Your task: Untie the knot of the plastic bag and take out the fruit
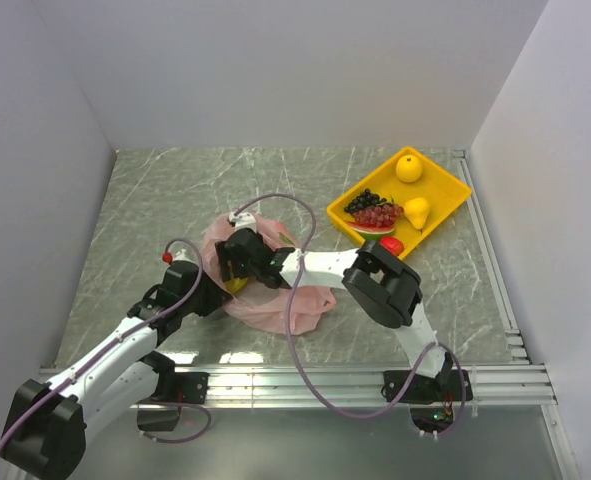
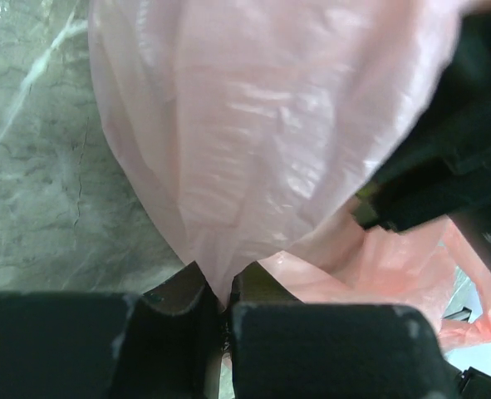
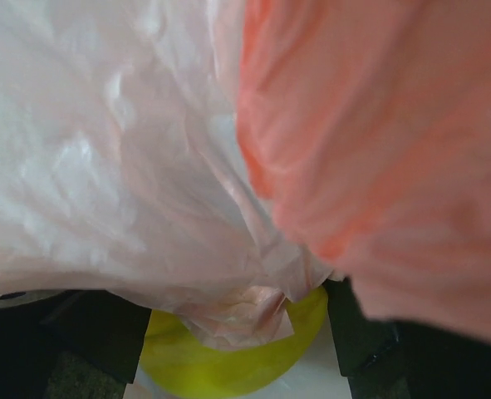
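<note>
Your left gripper [image 2: 224,301] pinches the bag [image 2: 253,141] at 6 o'clock: hold taut. Your right gripper [image 3: 233,349] clamps a fruit [image 3: 228,372]; withdraw slowly.

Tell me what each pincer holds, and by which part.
The left pincer pinches a gathered fold of the plastic bag. The right pincer appears closed on the sides of a yellow fruit, bag film draped over it.

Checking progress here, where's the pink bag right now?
Top view: the pink bag lies left of centre on the table, below-left of the yellow tray; the left tool pinches its film.
</note>
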